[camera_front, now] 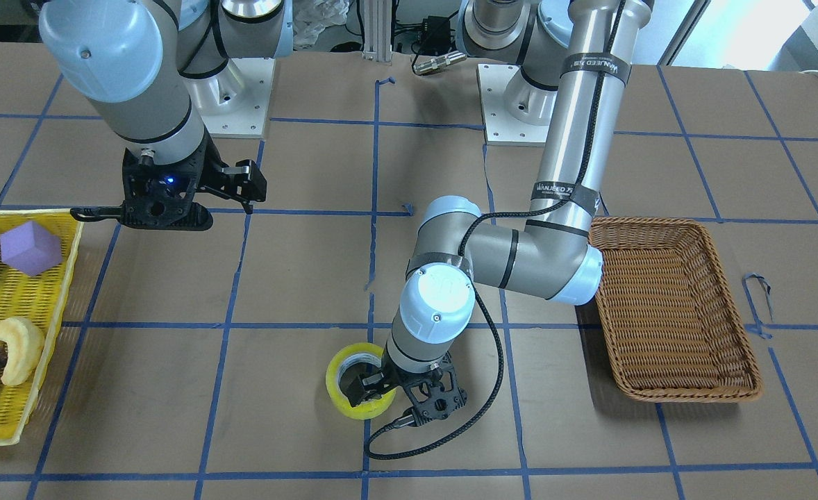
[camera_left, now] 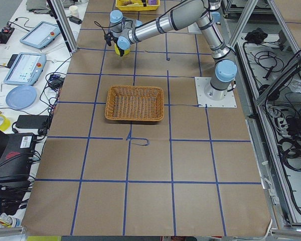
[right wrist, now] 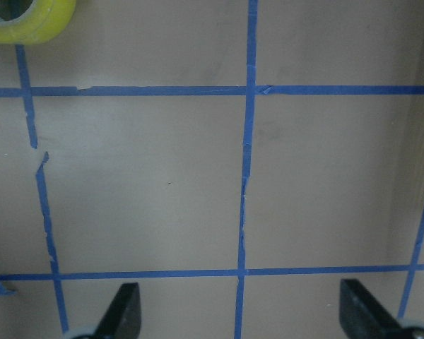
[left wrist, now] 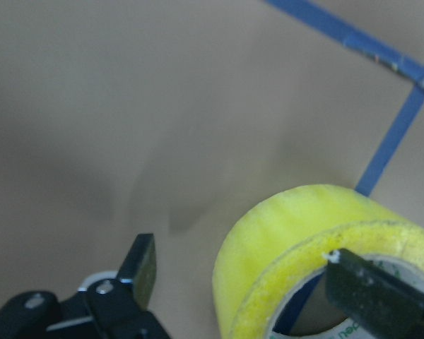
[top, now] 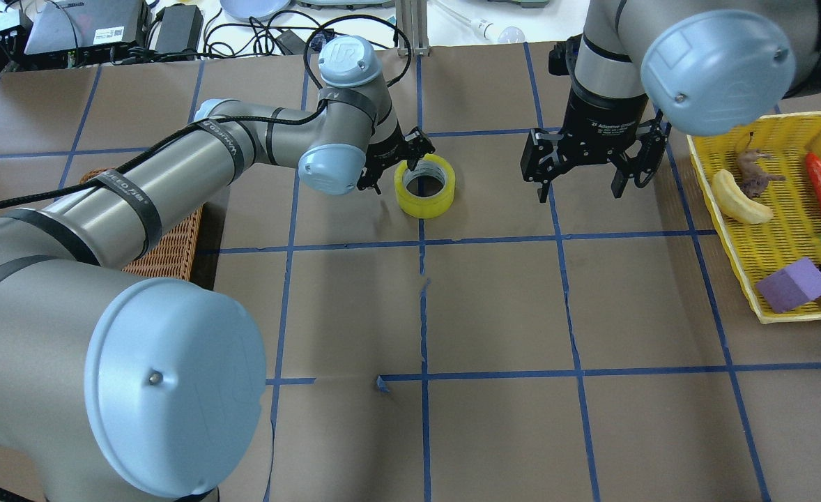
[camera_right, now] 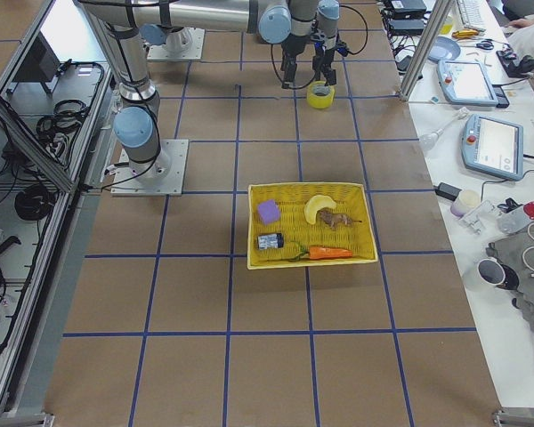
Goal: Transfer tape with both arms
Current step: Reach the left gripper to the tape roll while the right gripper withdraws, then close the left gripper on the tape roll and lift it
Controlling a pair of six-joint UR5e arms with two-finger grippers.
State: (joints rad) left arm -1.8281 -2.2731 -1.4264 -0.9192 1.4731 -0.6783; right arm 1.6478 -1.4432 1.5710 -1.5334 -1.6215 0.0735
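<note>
With the tape lying flat on the surface and the left hand parted astride its wall, one finger inside the core, the pickup seems due: close, then lift, toward the right hand hanging wide open nearby.

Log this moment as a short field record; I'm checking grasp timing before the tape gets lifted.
tape: yellow roll, lying flat on the table
left claw: open, straddling the roll's wall; one finger over the core, the other outside with a gap showing
right claw: open, hovering over the table beside the tape, holding nothing
wicker basket: empty, on the left arm's side
yellow tray: on the right arm's side, holds several items
grasp: not yet closed
</note>
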